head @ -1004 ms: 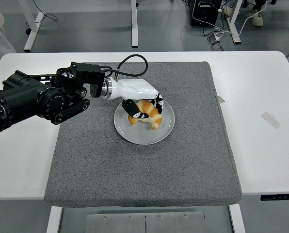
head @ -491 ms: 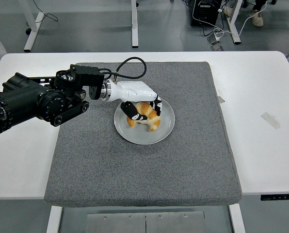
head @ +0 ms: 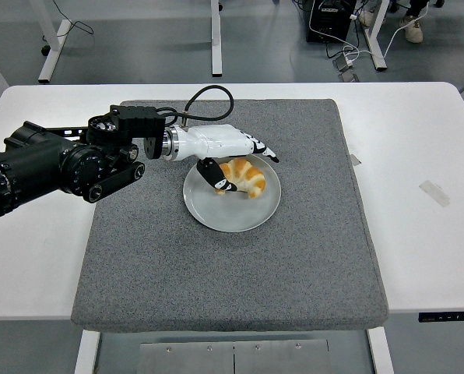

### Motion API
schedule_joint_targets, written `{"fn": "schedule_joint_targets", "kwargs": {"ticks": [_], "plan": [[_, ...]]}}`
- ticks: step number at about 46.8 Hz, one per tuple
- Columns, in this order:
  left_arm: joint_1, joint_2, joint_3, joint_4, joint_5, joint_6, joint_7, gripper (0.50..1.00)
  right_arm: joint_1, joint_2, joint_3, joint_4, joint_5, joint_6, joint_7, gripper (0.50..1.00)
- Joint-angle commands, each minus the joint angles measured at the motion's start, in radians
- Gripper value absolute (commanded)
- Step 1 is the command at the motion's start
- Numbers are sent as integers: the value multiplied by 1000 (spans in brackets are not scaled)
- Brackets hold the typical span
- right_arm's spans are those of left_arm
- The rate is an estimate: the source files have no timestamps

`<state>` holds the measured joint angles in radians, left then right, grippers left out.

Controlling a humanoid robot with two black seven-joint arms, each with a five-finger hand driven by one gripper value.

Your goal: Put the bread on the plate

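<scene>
A golden croissant [head: 245, 178] lies on the grey round plate [head: 232, 214], in its upper half. My left hand [head: 240, 160], white with black fingertips, is over the plate's upper left rim. Its fingers are spread open: the long ones stretch out above the croissant and the thumb [head: 216, 176] points down beside its left end. The hand holds nothing. The right arm is out of view.
The plate sits on a large grey mat [head: 232, 257] on the white table [head: 419, 234]. A strip of tape [head: 434, 192] and a small scrap [head: 355, 159] lie on the table right of the mat. My black left arm [head: 53, 164] crosses the mat's left edge.
My left hand was closed around the croissant on the plate. Its fingers have now opened and lifted off, leaving the croissant lying on the plate.
</scene>
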<state>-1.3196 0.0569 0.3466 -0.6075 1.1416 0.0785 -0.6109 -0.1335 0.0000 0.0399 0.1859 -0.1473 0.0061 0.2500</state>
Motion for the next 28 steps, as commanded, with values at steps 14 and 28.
{"fn": "schedule_joint_targets", "kwargs": {"ticks": [14, 28], "plan": [[-32, 3, -41, -1, -184, -5, 0, 980, 0, 0, 0, 0, 0, 0, 0, 1000], [-58, 18, -83, -1, -469, -32, 0, 990, 0, 0, 0, 0, 0, 0, 0, 1000]]}}
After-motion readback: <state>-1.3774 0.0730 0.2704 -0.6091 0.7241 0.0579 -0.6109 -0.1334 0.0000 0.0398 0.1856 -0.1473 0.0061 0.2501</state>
